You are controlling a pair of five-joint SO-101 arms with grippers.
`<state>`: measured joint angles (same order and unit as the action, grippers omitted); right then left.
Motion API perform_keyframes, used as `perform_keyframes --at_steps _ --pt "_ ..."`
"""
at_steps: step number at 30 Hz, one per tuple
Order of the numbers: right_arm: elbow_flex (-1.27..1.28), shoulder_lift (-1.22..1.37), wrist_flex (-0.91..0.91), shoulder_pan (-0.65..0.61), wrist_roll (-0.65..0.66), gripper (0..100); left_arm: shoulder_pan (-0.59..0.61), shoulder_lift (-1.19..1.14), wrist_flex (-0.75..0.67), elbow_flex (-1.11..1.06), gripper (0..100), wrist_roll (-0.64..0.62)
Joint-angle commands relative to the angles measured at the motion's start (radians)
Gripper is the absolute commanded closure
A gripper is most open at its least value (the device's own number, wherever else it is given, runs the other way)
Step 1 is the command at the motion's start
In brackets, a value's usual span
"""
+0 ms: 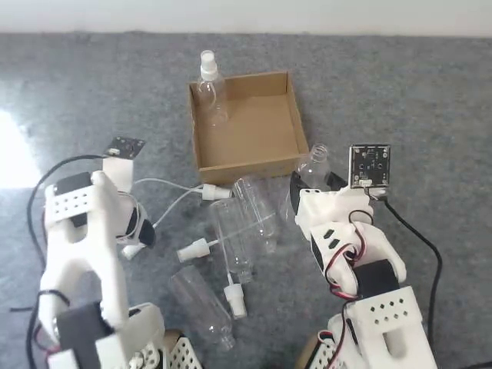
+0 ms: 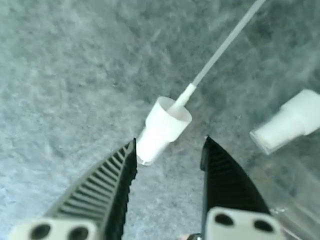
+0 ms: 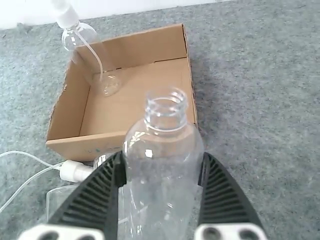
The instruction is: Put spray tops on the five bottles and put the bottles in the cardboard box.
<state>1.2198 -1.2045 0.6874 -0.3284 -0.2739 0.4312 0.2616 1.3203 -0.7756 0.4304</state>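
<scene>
Clear glossy plastic bottle (image 3: 162, 165); matt brown cardboard box (image 1: 247, 125).

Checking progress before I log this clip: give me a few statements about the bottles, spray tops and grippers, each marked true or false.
1. A capped bottle stands inside the cardboard box. True.
2. The right gripper grips a bottle that already has its spray top. False: the held bottle has an open neck.
3. The left gripper is open, with a loose spray top on the table between its jaws. True.
4. All five bottles are in the box. False: three lying bottles are on the table in front of it.
</scene>
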Motion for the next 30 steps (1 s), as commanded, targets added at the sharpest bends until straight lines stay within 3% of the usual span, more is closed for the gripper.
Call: perform_keyframes --at_steps 1,16,23,30 --pt "-0.011 -0.021 -0.025 0.010 -0.011 94.3 0.012 -0.083 -0.044 0.028 81 0.009" --pt "-0.009 -0.021 -0.025 0.010 -0.006 94.3 0.055 -0.278 -0.123 0.093 85 0.012" --pt "-0.009 -0.021 -0.025 0.010 -0.006 94.3 0.114 -0.311 -0.152 0.117 91 0.184" --pt "-0.009 -0.021 -0.025 0.010 -0.006 94.3 0.146 -0.301 -0.008 0.249 95 0.367"
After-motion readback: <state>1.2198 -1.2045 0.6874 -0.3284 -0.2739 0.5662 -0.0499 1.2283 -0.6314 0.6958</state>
